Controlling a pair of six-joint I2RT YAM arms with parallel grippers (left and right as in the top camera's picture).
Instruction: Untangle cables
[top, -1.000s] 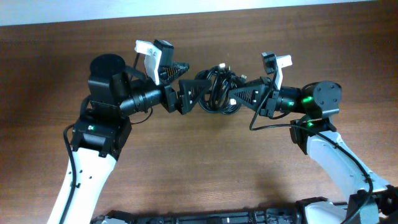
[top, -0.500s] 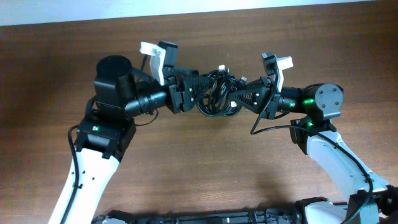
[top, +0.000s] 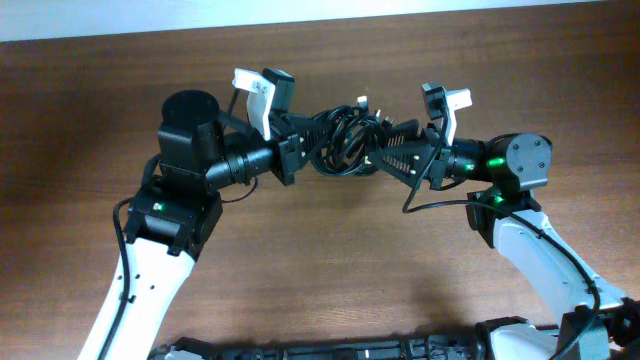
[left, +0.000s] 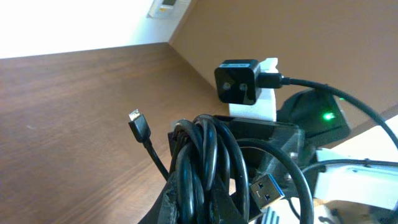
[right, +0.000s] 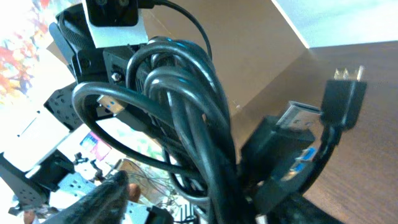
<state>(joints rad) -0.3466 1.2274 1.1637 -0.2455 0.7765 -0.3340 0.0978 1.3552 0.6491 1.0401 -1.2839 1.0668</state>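
The cables (top: 345, 140) are a bunch of black loops hanging above the wooden table (top: 330, 260) between my two grippers. My left gripper (top: 312, 148) is shut on the left side of the bunch. In the left wrist view its jaws (left: 194, 211) pinch several loops of the cables (left: 205, 155), with a blue USB plug (left: 267, 190) hanging at the right and a small plug (left: 137, 119) sticking out left. My right gripper (top: 380, 152) stands open at the right side. In the right wrist view the cables (right: 186, 106) run between its spread fingers (right: 99, 199) without being pinched.
Two plugs (right: 345, 96) of the bunch stick up on the right in the right wrist view. The right arm's wrist camera (left: 239, 81) faces the left gripper closely. A white wall runs along the table's far edge (top: 320, 25).
My left gripper has moved in to the right and shut on the cable bunch. My right gripper, shut on the bunch before, has opened. The bunch has shifted slightly up and left.
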